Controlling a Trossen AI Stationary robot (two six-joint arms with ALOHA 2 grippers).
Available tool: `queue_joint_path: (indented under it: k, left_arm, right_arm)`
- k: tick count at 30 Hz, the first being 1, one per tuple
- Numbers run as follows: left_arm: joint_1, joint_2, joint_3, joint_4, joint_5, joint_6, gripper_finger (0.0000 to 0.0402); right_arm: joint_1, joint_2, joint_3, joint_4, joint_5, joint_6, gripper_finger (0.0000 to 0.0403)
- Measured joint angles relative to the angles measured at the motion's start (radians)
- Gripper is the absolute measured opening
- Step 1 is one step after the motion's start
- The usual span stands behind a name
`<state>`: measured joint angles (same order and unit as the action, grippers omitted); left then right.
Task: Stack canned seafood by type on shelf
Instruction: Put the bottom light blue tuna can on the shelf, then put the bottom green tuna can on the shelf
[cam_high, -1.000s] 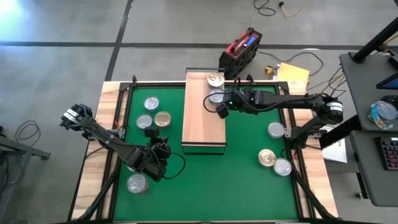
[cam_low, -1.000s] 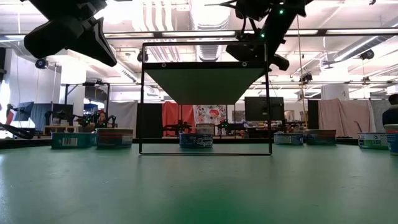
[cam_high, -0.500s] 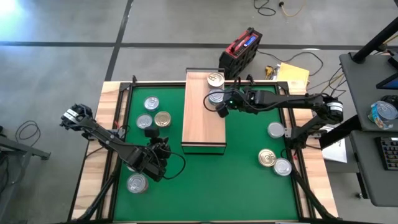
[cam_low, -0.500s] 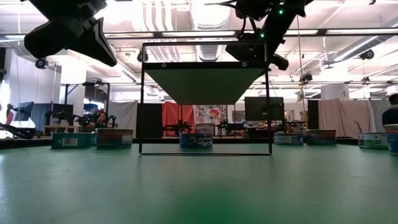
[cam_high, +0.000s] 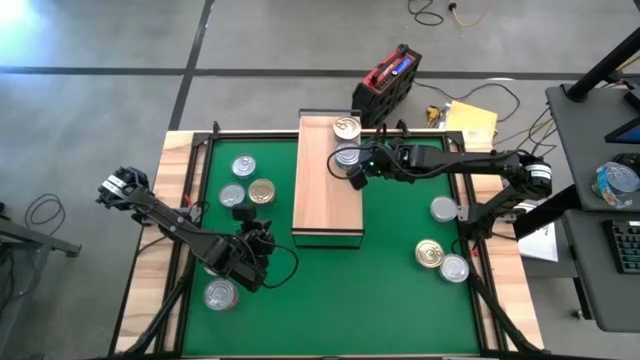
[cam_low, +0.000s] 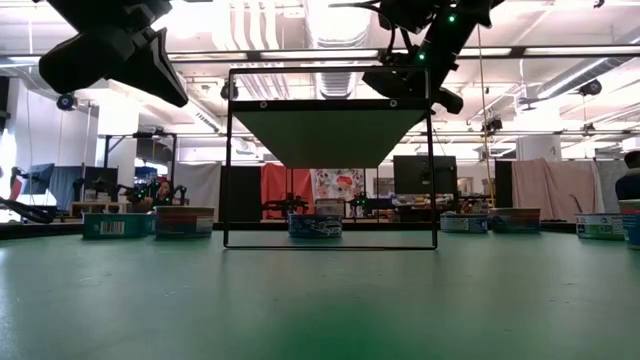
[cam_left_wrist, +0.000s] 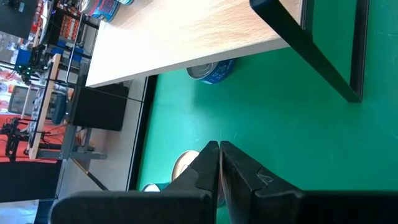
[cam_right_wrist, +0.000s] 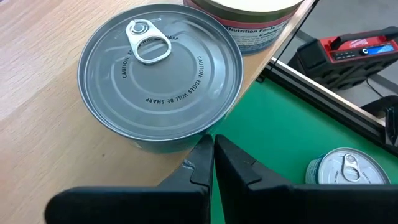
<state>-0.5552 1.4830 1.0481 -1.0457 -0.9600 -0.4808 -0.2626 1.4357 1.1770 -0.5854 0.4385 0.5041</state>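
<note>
From the overhead camera I found the long light-wood shelf with its dark frame (cam_high: 327, 180) standing on the green mat (cam_high: 380, 270). Two round flat tins sat at its far end: a gold-lidded tin (cam_high: 346, 127) and, just beside it, a silver-lidded tin with a ring pull (cam_right_wrist: 163, 74). The right gripper (cam_high: 357, 180) hovered at the shelf's right edge next to that silver tin, its fingers (cam_right_wrist: 205, 163) pressed together with nothing between them. The left gripper (cam_high: 262, 237) hung over the mat near the shelf's near-left corner, its fingers (cam_left_wrist: 214, 163) likewise together and empty. I noted three loose tins (cam_high: 243, 166) left of the shelf, two tins at the near-left, one tin (cam_high: 443, 209) to the right and two more (cam_high: 430, 254) near the mat's near-right corner
</note>
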Motion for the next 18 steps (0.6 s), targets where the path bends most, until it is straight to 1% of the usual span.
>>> queue_joint_path:
  k: [8, 15, 18]
  left_arm:
    - [0.0, 0.0, 0.0, 0.001, 0.0, 0.0, 0.0]
    - [0.0, 0.0, 0.0, 0.0, 0.0, 0.0, 0.0]
    - [0.0, 0.0, 0.0, 0.001, 0.0, 0.0, 0.0]
  right_arm:
    - [0.0, -0.004, 0.0, -0.009, 0.0, 0.0, 0.0009]
    - [0.002, -0.045, 0.01, -0.099, 0.008, 0.006, 0.0009]
    - [0.008, -0.074, 0.002, -0.112, 0.008, 0.008, 0.0009]
